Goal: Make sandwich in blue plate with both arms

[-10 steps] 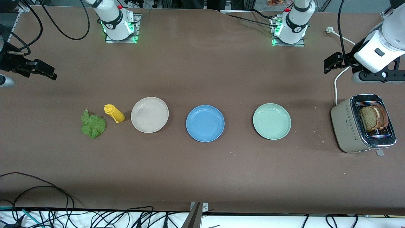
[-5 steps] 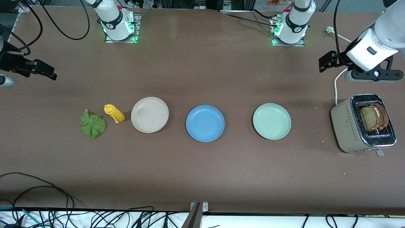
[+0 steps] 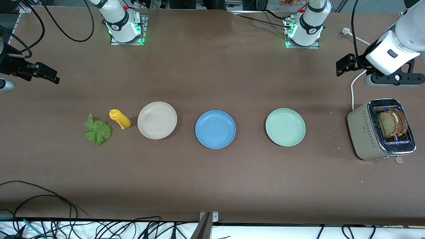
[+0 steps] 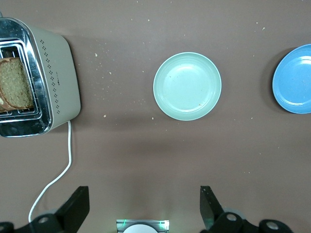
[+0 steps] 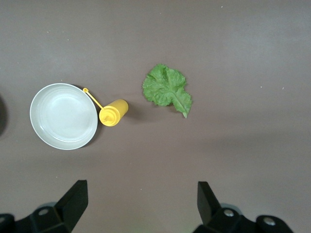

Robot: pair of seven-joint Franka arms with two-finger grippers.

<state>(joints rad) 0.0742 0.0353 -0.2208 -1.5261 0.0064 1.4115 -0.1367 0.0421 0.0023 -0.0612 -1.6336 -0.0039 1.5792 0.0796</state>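
Standing in a row across the table (image 3: 212,186) are three plates, and the blue plate (image 3: 215,129) is the middle one, bare. Taking it as the landmark: the beige-white plate (image 3: 157,120) lies beside it toward the right arm's end, a little farther from the front camera, and the pale green plate (image 3: 285,127) lies beside it toward the left arm's end. Past the beige-white plate stands one yellow squeeze bottle (image 3: 120,119), tilted, its tip close to that plate's rim in the right wrist view, and then one green lettuce leaf (image 3: 97,130) flat on the table. Past the green plate, well apart from the blue one, stands one toaster (image 3: 365,131) with two slices of brown bread (image 3: 391,123) upright in its slots; its white cord (image 3: 354,89) runs away from the front camera. Crumbs dot the table between toaster and green plate. Nothing stands between the blue plate and the bread or the leaf except those two other plates and the yellow bottle.

The left gripper (image 3: 345,65) hangs in the air over the cord, near the toaster, fingers apart and holding nothing. The right gripper (image 3: 44,73) hangs over the bare table at the right arm's end, well apart from the blue plate, fingers likewise apart and empty.
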